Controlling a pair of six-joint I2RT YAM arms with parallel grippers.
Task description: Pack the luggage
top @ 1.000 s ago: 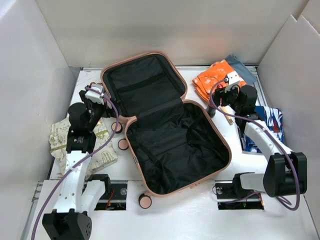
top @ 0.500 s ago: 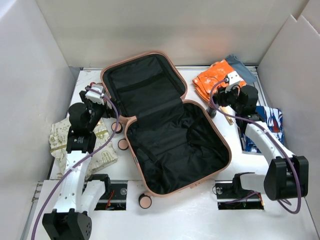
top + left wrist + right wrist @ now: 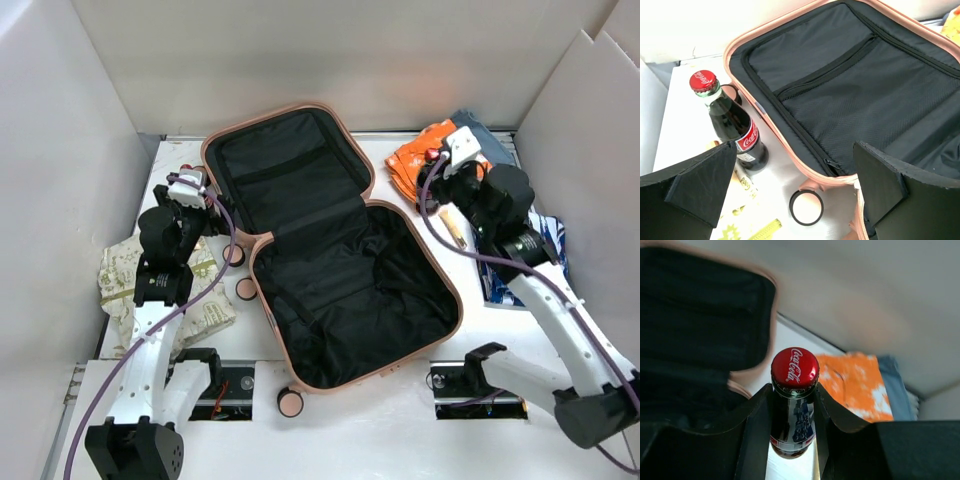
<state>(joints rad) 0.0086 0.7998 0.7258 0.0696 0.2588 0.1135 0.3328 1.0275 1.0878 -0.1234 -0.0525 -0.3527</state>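
Raised since a second ago, the right arm (image 3: 545, 280) stands higher beside the luggage (image 3: 330, 250), which lies open flat mid-table between both arms. The right gripper (image 3: 792, 410) pinches a cola bottle (image 3: 795, 367) below its cap; the left gripper (image 3: 794, 150) hangs spread near a second bottle (image 3: 735, 127).

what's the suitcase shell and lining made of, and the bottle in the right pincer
The luggage shell looks like hard moulded plastic: pale pink, smooth, fairly matte. The lining is black woven fabric with a mesh zip pocket. The bottle in the right pincer is probably dark glass, judging by its glossy reflections, and its red crimped cap looks like metal.
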